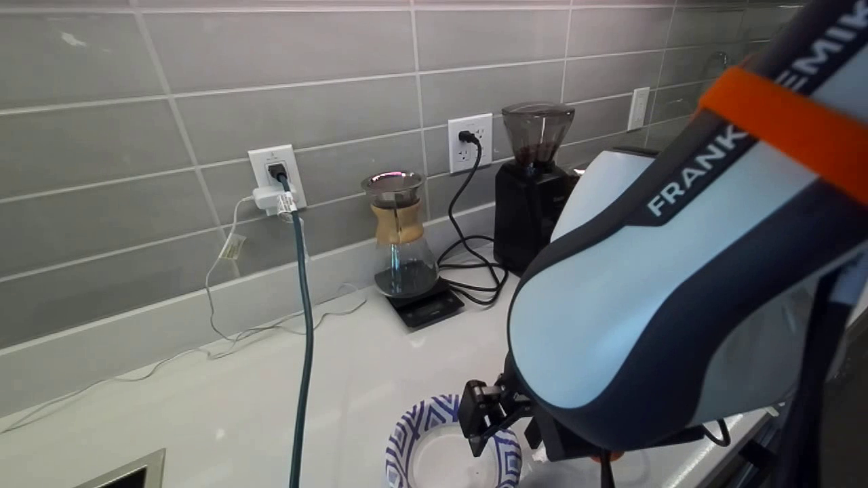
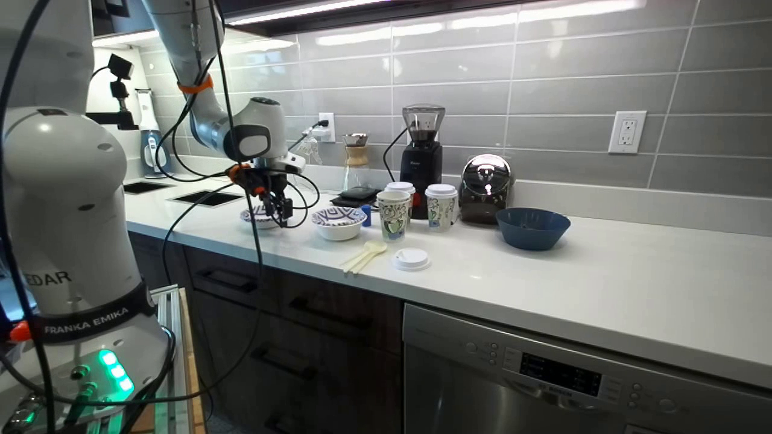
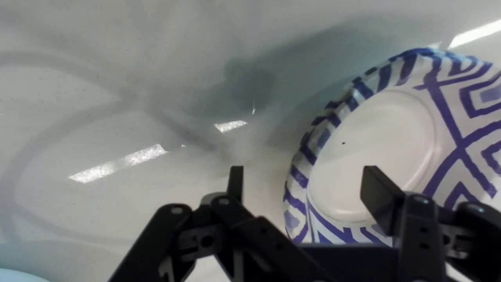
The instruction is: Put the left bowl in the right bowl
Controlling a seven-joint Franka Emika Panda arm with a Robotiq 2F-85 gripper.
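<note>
The left bowl, white with bold dark-blue chevrons on its rim, stands on the counter in both exterior views [image 1: 441,464] [image 2: 258,222]. It fills the right side of the wrist view [image 3: 364,156]. My gripper [image 3: 302,172] is open and empty. In the wrist view its right finger shows over the bowl's inside and its left finger outside the near rim; the height above the rim is hard to tell. The gripper also shows at the bowl in both exterior views [image 1: 505,440] [image 2: 282,220]. The right bowl [image 2: 339,231], white with a blue-patterned rim, stands right of it in an exterior view.
Patterned paper cups [image 2: 394,220], a blue cylinder [image 2: 366,215], pale spoons [image 2: 365,255], a white lid [image 2: 411,258] and a dark blue bowl [image 2: 533,230] stand to the right. A glass coffee maker [image 1: 405,251] and black grinder [image 1: 525,213] are behind. A cable [image 1: 304,352] hangs left of the bowl.
</note>
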